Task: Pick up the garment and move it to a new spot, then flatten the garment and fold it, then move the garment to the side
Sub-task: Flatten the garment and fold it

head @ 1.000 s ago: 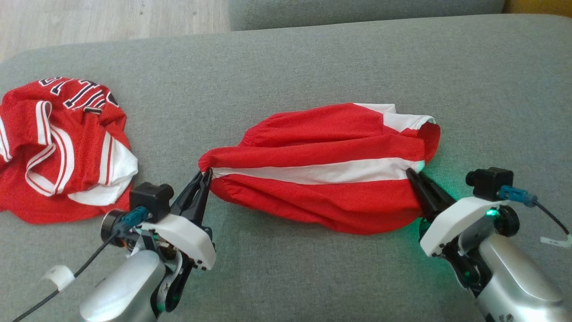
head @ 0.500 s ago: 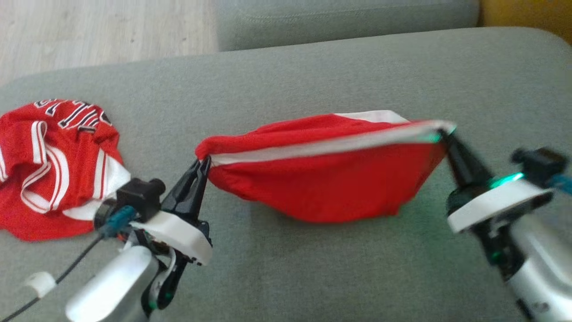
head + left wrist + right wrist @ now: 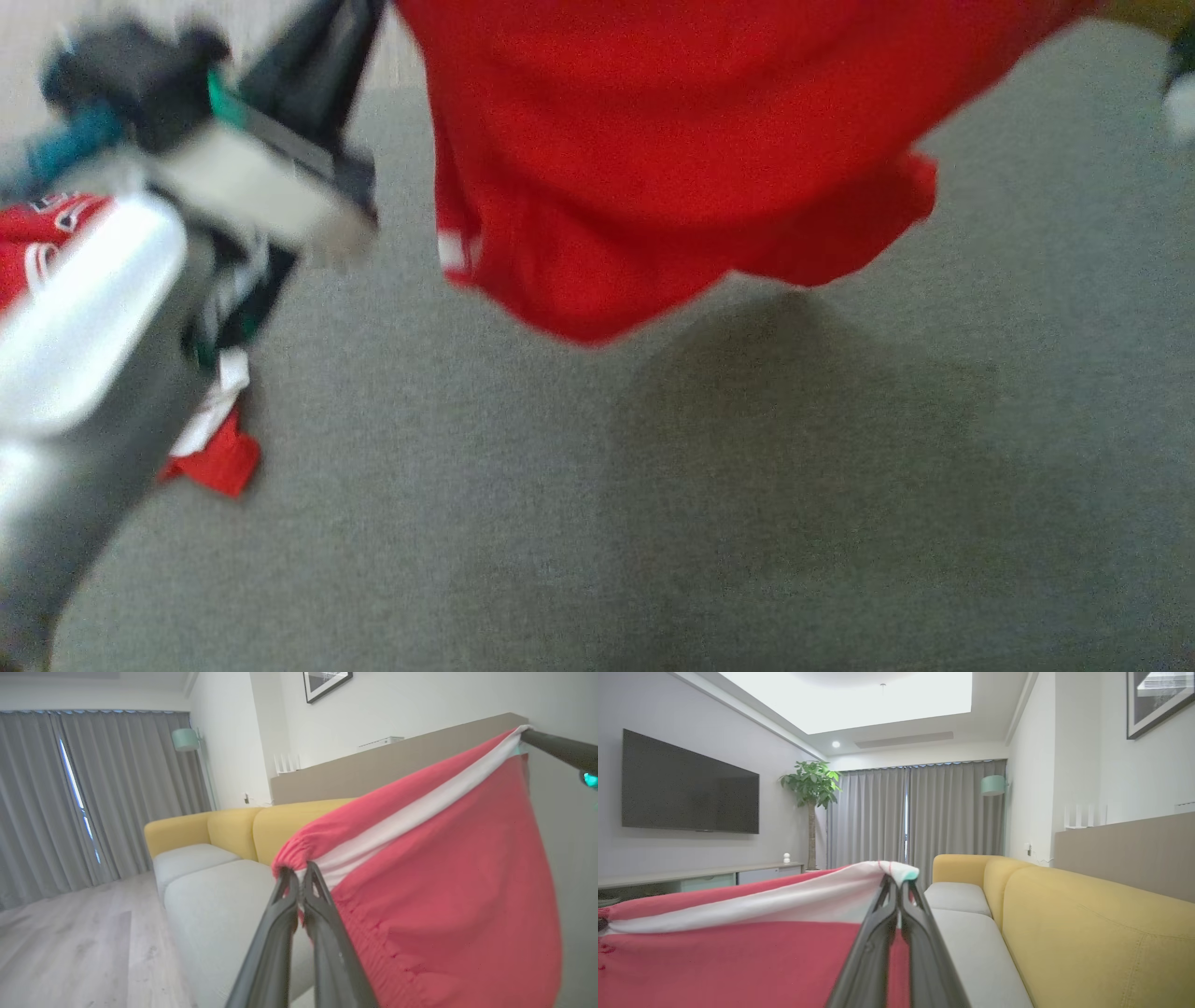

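The red garment with a white band hangs in the air above the grey cushion, its lower hem loose and its shadow below it. My left gripper is shut on one gathered end of the garment, at the white band. My right gripper is shut on the other end of the garment, where the white band bunches up. The fabric is stretched between the two grippers. The head view is blurred; the left wrist sits at its upper left.
A second red and white jersey lies on the cushion at the left, mostly behind my left forearm. A yellow sofa stands beyond, with wooden floor to the side.
Both grippers have risen and lifted the garment off the cushion, so it now hangs between them. The head view has also shifted, and it is blurred.
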Available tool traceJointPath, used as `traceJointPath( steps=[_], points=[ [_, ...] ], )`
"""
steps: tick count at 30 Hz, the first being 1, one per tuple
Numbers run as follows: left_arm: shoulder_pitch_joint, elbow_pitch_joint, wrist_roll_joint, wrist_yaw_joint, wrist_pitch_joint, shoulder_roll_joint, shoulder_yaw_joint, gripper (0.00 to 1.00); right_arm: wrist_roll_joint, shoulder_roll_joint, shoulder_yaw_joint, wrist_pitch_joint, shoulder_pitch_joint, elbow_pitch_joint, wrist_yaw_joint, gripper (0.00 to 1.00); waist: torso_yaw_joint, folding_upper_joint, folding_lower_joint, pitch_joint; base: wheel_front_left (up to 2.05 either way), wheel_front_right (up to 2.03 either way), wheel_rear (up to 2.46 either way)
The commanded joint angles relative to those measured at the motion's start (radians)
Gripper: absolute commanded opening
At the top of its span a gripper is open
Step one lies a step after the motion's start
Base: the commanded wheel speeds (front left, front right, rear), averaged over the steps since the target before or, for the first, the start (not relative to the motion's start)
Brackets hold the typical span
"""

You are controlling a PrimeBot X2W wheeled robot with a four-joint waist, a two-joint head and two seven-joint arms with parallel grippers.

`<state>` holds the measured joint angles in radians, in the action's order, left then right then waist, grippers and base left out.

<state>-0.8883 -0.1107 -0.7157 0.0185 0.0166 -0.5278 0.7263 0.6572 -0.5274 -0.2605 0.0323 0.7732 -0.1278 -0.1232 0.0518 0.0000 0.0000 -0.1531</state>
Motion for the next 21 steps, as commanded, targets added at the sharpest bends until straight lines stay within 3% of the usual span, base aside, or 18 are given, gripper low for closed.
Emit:
traceJointPath(
  steps=[1,6,12,16,21],
  points=[
    [-0.137,-0.059,0.033,0.018,0.017,0.002,-0.051,0.00,-0.006,0.001,-0.023,-0.004,0.098,-0.027,-0.008,0.00,-0.024,0.0000,0.0000,-0.075,0.00,0.00,0.00],
    [-0.380,-0.312,0.121,0.053,0.161,0.103,-0.056,0.00,-0.042,0.015,-0.050,0.077,0.349,-0.211,-0.008,0.00,-0.044,0.0000,0.0000,-0.176,0.00,0.00,0.00],
    [-0.500,-0.460,0.158,0.075,0.240,0.178,-0.085,0.00,-0.044,0.020,-0.081,0.178,0.488,-0.319,-0.008,0.00,-0.049,0.0000,0.0000,-0.224,0.00,0.00,0.00],
    [-0.454,-0.455,0.176,0.098,0.244,0.204,-0.107,0.00,0.004,0.004,-0.112,0.210,0.471,-0.326,-0.008,0.00,-0.046,0.0000,0.0000,-0.244,0.00,0.00,0.00],
    [-0.251,-0.403,0.190,0.110,0.245,0.216,-0.106,0.00,0.069,-0.034,-0.132,0.224,0.289,-0.272,-0.008,0.00,-0.038,0.0000,0.0000,-0.243,0.00,0.00,0.00]
  ],
)
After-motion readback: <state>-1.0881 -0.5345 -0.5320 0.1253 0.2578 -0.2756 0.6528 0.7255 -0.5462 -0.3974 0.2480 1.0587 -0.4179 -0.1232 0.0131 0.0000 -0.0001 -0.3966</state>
